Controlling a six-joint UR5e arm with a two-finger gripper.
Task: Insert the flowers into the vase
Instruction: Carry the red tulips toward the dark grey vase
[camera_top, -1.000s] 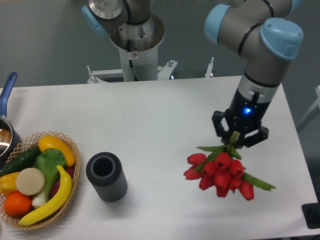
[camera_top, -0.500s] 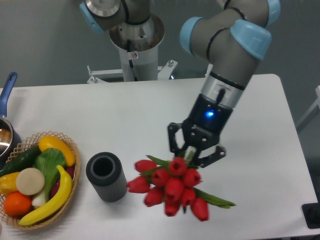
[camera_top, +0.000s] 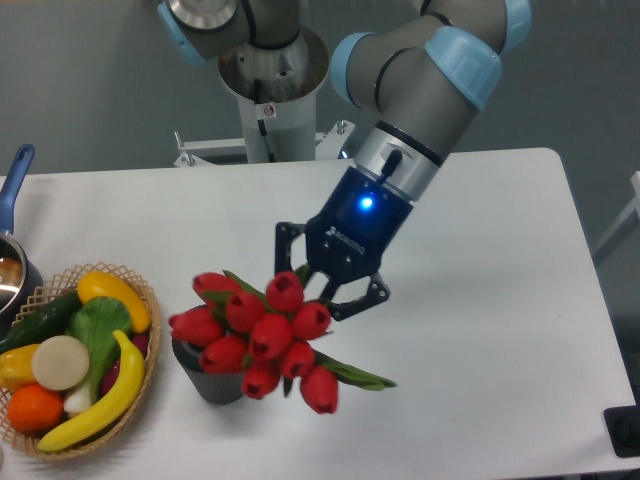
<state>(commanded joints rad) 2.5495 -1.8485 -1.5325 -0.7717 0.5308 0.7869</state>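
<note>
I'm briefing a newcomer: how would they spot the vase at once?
Start at the woven basket of produce on the table's left end. Just right of it stands the vase, mostly hidden behind the red flowers. It is a short, dark grey ribbed cylinder.

A round woven wicker basket (camera_top: 140, 375) sits at the near left of the white table (camera_top: 520, 300). It holds a long yellow banana (camera_top: 105, 400) along its right side, a yellow pepper (camera_top: 112, 296) at the far edge, a dark green cucumber (camera_top: 38, 322) on the left, a leafy green vegetable (camera_top: 97, 325) in the middle, a pale round disc (camera_top: 60, 362) and an orange fruit (camera_top: 35, 407) nearest. Farther left, a metal pot (camera_top: 12, 275) with a blue handle (camera_top: 14, 180) is cut by the frame edge.
</note>
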